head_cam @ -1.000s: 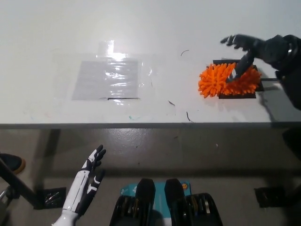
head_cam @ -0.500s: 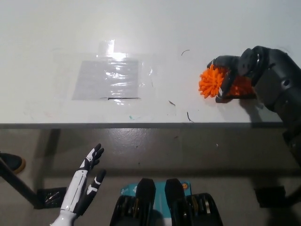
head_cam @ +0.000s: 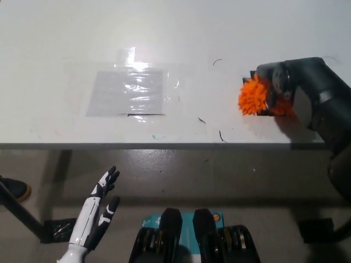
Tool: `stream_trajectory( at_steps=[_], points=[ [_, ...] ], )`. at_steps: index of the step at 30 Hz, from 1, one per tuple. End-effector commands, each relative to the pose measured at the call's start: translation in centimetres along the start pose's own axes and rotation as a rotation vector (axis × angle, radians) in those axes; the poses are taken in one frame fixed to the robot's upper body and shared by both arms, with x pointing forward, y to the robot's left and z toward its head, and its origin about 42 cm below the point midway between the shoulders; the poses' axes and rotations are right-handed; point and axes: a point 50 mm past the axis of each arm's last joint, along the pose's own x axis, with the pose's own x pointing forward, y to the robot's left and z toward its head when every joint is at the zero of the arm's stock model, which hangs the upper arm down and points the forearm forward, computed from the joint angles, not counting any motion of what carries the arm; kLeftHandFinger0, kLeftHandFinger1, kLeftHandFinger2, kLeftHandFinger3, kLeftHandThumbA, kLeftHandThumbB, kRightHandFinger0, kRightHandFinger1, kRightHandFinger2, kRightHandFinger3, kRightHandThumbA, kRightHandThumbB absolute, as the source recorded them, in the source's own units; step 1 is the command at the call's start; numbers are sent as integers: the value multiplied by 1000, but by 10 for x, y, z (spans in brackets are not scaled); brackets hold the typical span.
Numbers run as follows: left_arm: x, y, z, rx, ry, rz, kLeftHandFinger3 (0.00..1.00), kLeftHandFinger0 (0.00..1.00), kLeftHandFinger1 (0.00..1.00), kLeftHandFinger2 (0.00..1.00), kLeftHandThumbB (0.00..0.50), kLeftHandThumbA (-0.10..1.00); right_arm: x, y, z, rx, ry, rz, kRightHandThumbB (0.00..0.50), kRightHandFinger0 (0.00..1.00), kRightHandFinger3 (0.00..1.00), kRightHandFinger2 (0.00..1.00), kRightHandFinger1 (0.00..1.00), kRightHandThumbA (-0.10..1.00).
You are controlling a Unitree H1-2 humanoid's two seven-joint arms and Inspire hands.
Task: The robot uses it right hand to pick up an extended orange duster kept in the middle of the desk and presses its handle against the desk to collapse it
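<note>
The right hand covered the duster, grip unclear; a shallow hold could let it slip.

The right hand covers most of the orange duster, hiding its handle and the dark patch beneath; beside the duster, its finger closure is hard to tell

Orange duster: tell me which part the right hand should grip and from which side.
Grip behind the fluffy head, where the handle should start. The orange duster lies flat on the desk, bristles pointing toward the desk's middle, so come from above on its right side. The right hand covers that end; the handle is hidden.
</note>
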Motion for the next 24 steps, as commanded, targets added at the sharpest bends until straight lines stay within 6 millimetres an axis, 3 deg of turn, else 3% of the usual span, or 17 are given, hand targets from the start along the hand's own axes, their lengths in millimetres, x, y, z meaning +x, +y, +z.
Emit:
stream_trajectory(
  at_steps=[1, 4, 5, 6, 9, 10, 14, 15, 16, 17, 18, 19, 20, 21, 22, 23, 24],
  points=[
    [6, 8, 11, 3, -74, 36, 1000, 1000, 1000, 1000, 0, 989, -5, -21, -9, -162, 101, -202, 200, 62, 1000, 337, 126, -39],
    [-4, 7, 7, -2, -54, 40, 1000, 1000, 1000, 1000, 0, 997, -1, -11, -7, -247, 97, -270, 223, 1, 1000, 344, 89, -73],
    [-3, 8, 7, -2, -56, 38, 1000, 1000, 1000, 1000, 0, 1000, -1, -12, -9, -244, 88, -293, 219, 16, 1000, 372, 111, -84],
    [0, 8, 8, -8, -64, 38, 1000, 1000, 1000, 1000, 0, 1000, -2, -14, -11, -234, 72, -320, 203, 3, 1000, 360, 63, -96],
    [3, 8, 8, -9, -62, 44, 1000, 1000, 1000, 1000, 0, 1000, -5, -23, -17, -150, 18, -395, 207, 241, 1000, 562, 308, -100],
    [3, 8, 8, -11, -63, 43, 1000, 1000, 1000, 1000, 0, 1000, -6, -24, -18, -131, 8, -412, 209, 253, 979, 587, 334, -100],
    [0, 7, 8, -19, -58, 41, 1000, 1000, 1000, 1000, 0, 1000, -9, -29, -23, -52, -45, -482, 245, 402, 708, 686, 514, -100],
    [-1, 6, 8, -18, -56, 40, 1000, 1000, 1000, 1000, 0, 1000, -10, -33, -24, -36, -57, -503, 245, 386, 660, 678, 515, -100],
    [-1, 7, 8, -22, -56, 42, 1000, 1000, 1000, 1000, 0, 1000, -15, -44, -25, -2, -85, -549, 266, 333, 601, 584, 441, -100],
    [1, 8, 8, -21, -59, 43, 1000, 1000, 1000, 1000, 0, 1000, -19, -53, -25, 16, -99, -574, 266, 365, 601, 595, 467, -100],
    [-3, 8, 7, -21, -54, 41, 1000, 1000, 1000, 1000, 0, 1000, -20, -54, -25, 26, -106, -585, 245, 260, 588, 475, 346, -100],
    [-3, 7, 5, -17, -56, 42, 1000, 1000, 1000, 1000, 0, 1000, -30, -72, -27, 64, -145, -638, 234, 42, 465, 294, 139, -100],
    [-2, 7, 6, -18, -58, 42, 1000, 1000, 1000, 1000, 0, 1000, -31, -74, -28, 67, -148, -644, 233, 2, 450, 310, 56, -100],
    [-3, 7, 6, -14, -58, 38, 1000, 1000, 1000, 1000, 0, 1000, -38, -85, -30, 105, -183, -674, 225, 0, 372, 394, 38, -100],
    [-2, 9, 6, -13, -59, 35, 1000, 1000, 1000, 1000, 0, 1000, -52, -106, -30, 138, -205, -707, 206, 16, 392, 670, 178, -100],
    [1, 9, 6, -11, -62, 36, 1000, 1000, 1000, 1000, 0, 1000, -64, -122, -29, 168, -229, -734, 207, 40, 452, 820, 244, -100],
    [2, 9, 7, -15, -59, 35, 1000, 1000, 1000, 1000, 0, 1000, -84, -141, -29, 208, -288, -774, 204, 19, 598, 926, 443, -100]
  ],
)
